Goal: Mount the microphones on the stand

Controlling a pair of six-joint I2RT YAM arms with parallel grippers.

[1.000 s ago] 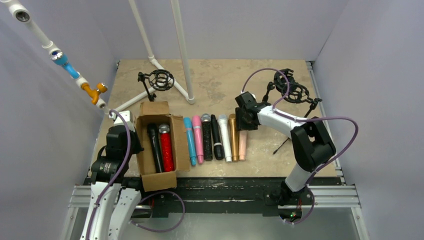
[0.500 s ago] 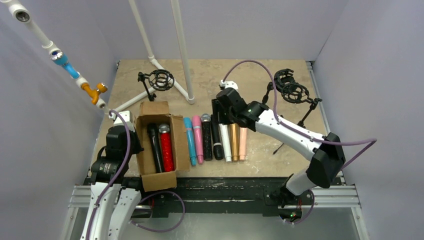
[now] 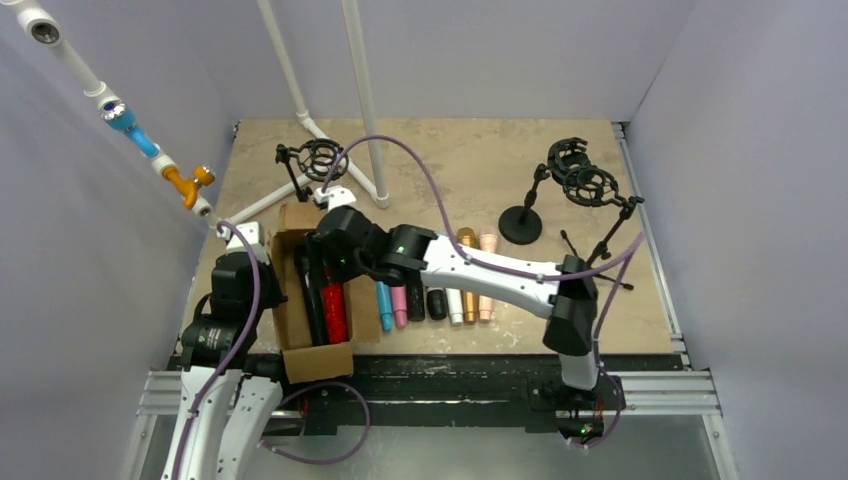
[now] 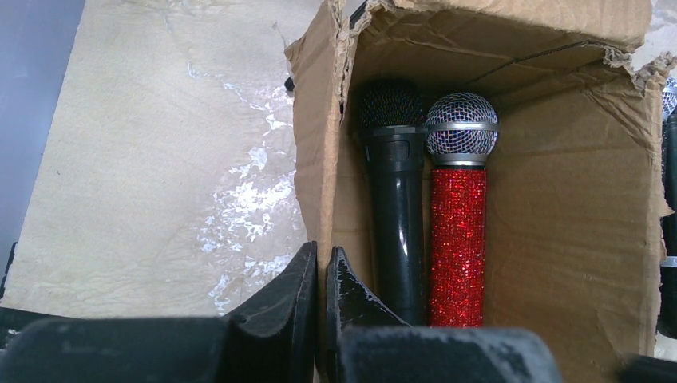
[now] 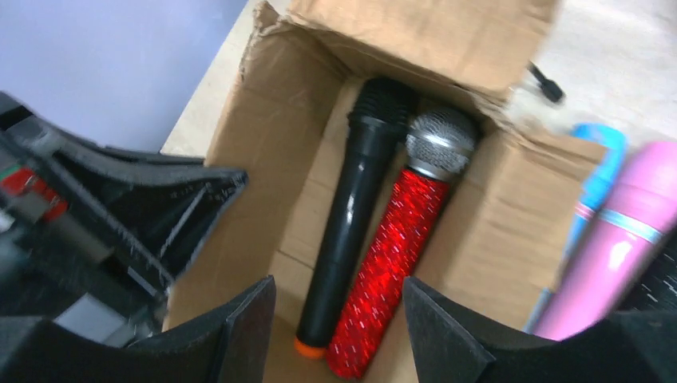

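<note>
Stretching leftward, right gripper (image 5: 335, 291) poised part-open over red glitter microphone (image 5: 391, 255); left gripper (image 4: 321, 255) closed at box (image 5: 511, 207).

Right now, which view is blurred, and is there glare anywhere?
Right wrist view: soft and smeared, worst on the pink microphone and the cardboard box edges. Left wrist view: sharp, with a highlight streak down the black microphone. Top external view: evenly lit, crisp.

Lilac walls (image 3: 500, 50), mottled beige tabletop (image 3: 480, 150)
</note>
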